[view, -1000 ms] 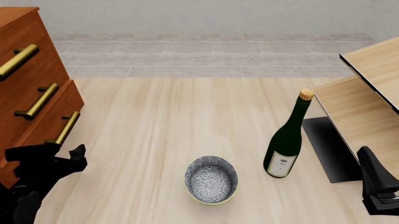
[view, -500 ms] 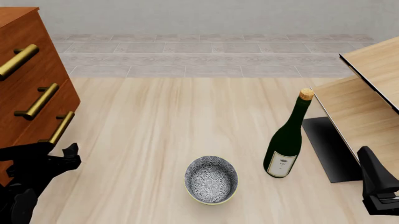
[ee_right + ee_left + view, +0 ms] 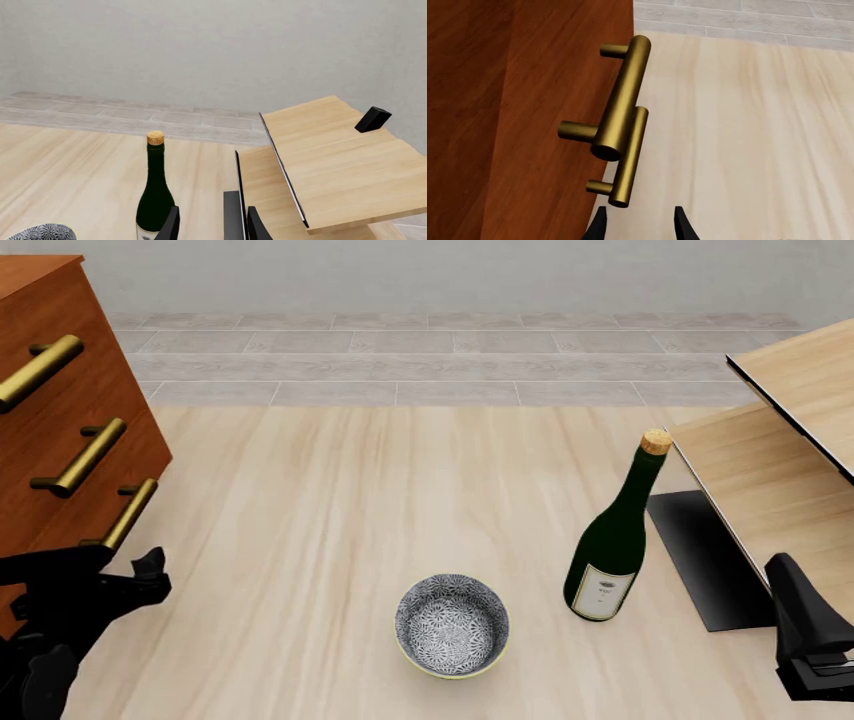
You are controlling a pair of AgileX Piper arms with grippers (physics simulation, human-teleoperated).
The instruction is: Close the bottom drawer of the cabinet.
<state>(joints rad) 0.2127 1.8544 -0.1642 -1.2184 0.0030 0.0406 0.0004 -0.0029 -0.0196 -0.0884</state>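
The reddish-brown cabinet (image 3: 94, 370) stands at the left edge of the front view. Its bottom drawer (image 3: 67, 525) sits level with the two drawer fronts above it, with its brass handle (image 3: 127, 515) showing. My left gripper (image 3: 140, 575) is open and empty, just in front of the drawer's near end, below the handle. In the left wrist view the cabinet front (image 3: 527, 100) fills one side, two brass handles overlap, and the thinner one (image 3: 627, 160) ends just beyond my open left gripper (image 3: 639, 227). My right gripper (image 3: 790, 590) is open and empty at the right edge, also in its own view (image 3: 212, 225).
A patterned bowl (image 3: 453, 624) sits on the table in the middle. A dark green corked wine bottle (image 3: 614, 540) stands to its right, and shows in the right wrist view (image 3: 154, 192). Pale light-wood furniture with black edging (image 3: 787, 440) fills the right side.
Since a second ago the bottom drawer has slid in, level with the others, and my left gripper moved left with it. In the last half second almost nothing moved.
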